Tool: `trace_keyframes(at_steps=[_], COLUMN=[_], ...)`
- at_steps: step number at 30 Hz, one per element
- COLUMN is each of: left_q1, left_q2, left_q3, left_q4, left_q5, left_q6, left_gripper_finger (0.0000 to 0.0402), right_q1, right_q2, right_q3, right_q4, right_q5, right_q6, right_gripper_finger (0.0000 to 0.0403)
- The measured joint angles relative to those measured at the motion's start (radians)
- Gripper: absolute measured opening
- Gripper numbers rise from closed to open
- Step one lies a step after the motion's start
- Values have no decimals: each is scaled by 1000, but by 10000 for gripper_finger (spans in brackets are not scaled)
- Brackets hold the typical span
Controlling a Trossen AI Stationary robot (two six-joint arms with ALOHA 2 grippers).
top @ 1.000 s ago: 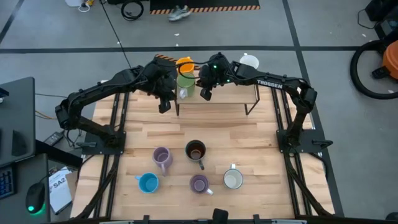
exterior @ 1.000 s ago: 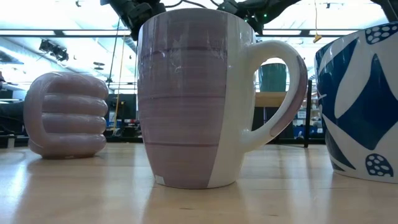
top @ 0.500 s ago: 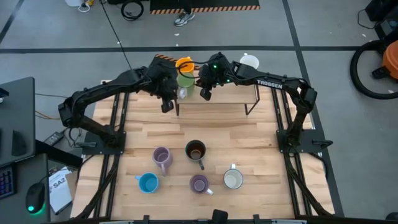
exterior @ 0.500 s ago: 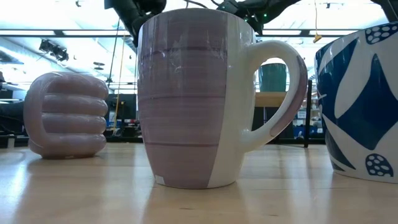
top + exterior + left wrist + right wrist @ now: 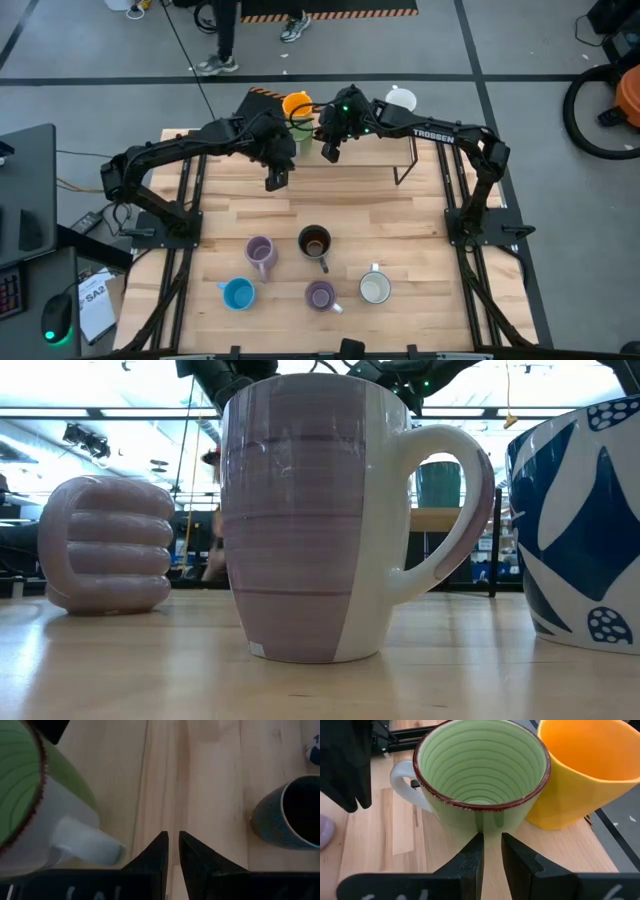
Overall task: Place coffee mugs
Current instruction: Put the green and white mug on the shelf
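A green mug (image 5: 304, 129) with a white handle (image 5: 402, 780) stands upright on a wooden rack (image 5: 375, 152) at the table's far side. An orange mug (image 5: 297, 104) stands next to it and a white mug (image 5: 400, 98) farther right. My right gripper (image 5: 329, 152) is shut, right at the green mug's wall (image 5: 485, 822). My left gripper (image 5: 277, 179) is shut and empty, over the table just near of the rack. The green mug (image 5: 30, 805) shows beside it in the left wrist view. My right gripper's fingertips (image 5: 478, 841) stand right at the lower outer wall of the green mug, on its right side. I cannot tell whether they touch it. The mug stands upright on the rack, its opening up.
On the near half of the table stand two lilac mugs (image 5: 260, 254) (image 5: 320, 295), a dark mug (image 5: 315, 242), a blue mug (image 5: 238, 294) and a white mug (image 5: 375, 289). Bare wood lies between them and the rack. A person (image 5: 222, 35) walks beyond the far edge.
My left gripper has drawn away from the green mug, toward the table's near edge and a little to the right. The green mug has stayed upright on the rack. A person has walked into view beyond the table.
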Motion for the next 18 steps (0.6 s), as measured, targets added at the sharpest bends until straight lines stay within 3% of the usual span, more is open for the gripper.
trace_keyframes(at_steps=[10,18], left_q1=[20,39], left_q2=[-26,-26], left_q3=[-1,-1], left_q4=[-105,-61], left_q5=[-99,-170], left_q6=[20,89], left_gripper_finger=[50,50], right_q1=[0,0], right_q2=[-2,-2], right_q3=[0,0], right_q4=[-8,-8], right_q5=[-15,-15], right_q6=[0,0], right_gripper_finger=[67,66])
